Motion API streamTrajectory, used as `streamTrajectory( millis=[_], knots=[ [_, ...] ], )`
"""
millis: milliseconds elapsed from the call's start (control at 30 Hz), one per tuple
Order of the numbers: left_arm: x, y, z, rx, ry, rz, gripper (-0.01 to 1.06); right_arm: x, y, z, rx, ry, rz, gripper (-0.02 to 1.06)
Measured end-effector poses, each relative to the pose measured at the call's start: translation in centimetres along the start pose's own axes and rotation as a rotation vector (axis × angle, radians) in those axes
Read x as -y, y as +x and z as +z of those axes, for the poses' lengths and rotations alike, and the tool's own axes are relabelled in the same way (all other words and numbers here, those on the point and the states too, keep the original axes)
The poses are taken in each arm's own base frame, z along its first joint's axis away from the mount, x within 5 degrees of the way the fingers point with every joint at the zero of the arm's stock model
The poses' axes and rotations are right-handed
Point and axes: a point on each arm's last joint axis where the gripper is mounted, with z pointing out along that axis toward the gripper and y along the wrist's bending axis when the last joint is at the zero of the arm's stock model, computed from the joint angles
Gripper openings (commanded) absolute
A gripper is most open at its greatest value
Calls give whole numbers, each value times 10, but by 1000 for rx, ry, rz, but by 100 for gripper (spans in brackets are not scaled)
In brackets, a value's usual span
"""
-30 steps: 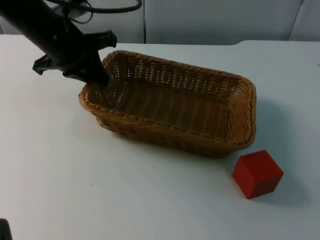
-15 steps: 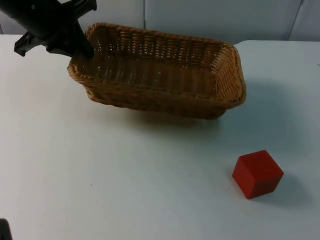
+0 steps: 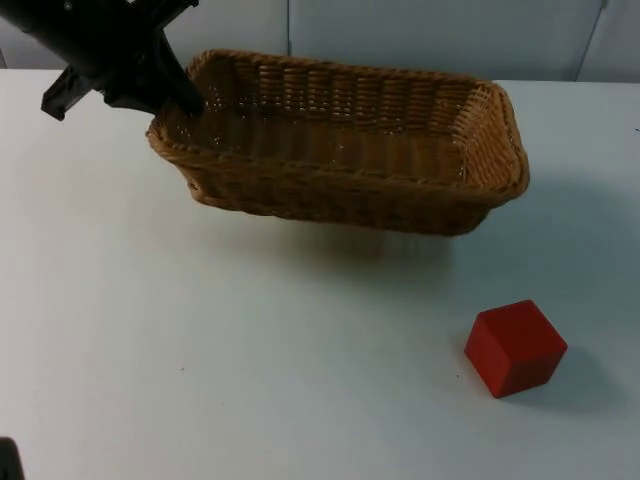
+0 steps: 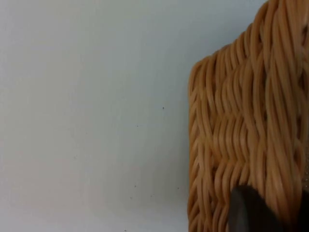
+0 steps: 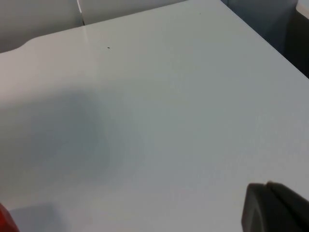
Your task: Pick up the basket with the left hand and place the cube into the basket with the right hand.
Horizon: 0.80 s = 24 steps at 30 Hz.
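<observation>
While the left arm reaches in from the far left side of the table, its left gripper (image 3: pixel 180 100) is clamped on the short end wall of the woven basket (image 3: pixel 350 150), with one finger inside the rim and the other outside. The basket is long and brown, made of wicker, and it hangs above the white table (image 3: pixel 200 350); a soft shadow lies on the table under it and a little in front of it, apart from its base. It is almost level, and its long side runs across the table from left to right. Nothing lies inside the basket.

In the left wrist view I see the wicker wall (image 4: pixel 241 135) very close, with its braided rim, and a black fingertip (image 4: pixel 248 212) pressed against the weave. Beside it there is the bare table.

The red cube (image 3: pixel 515 347) stands on the table on the right side, nearer to me than the basket and well apart from it. It throws a small shadow to its right. In the right wrist view a small piece of red (image 5: pixel 5 220) shows at the edge, and also one black fingertip (image 5: pixel 275 210) above the table surface. I cannot tell whether the right gripper's fingers are open or closed.

Behind the table stands the grey partition wall (image 3: pixel 430 40).
</observation>
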Motion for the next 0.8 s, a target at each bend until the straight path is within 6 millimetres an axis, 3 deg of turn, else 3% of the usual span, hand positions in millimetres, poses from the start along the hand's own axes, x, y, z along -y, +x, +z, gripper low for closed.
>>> streamTrajectory(
  millis=[333, 800],
  knots=[
    [9, -2, -1, 12, 104, -75, 0, 0, 0, 0, 0, 0, 0, 0],
    [9, -2, -1, 13, 106, -76, 0, 0, 0, 0, 0, 0, 0, 0]
  ],
)
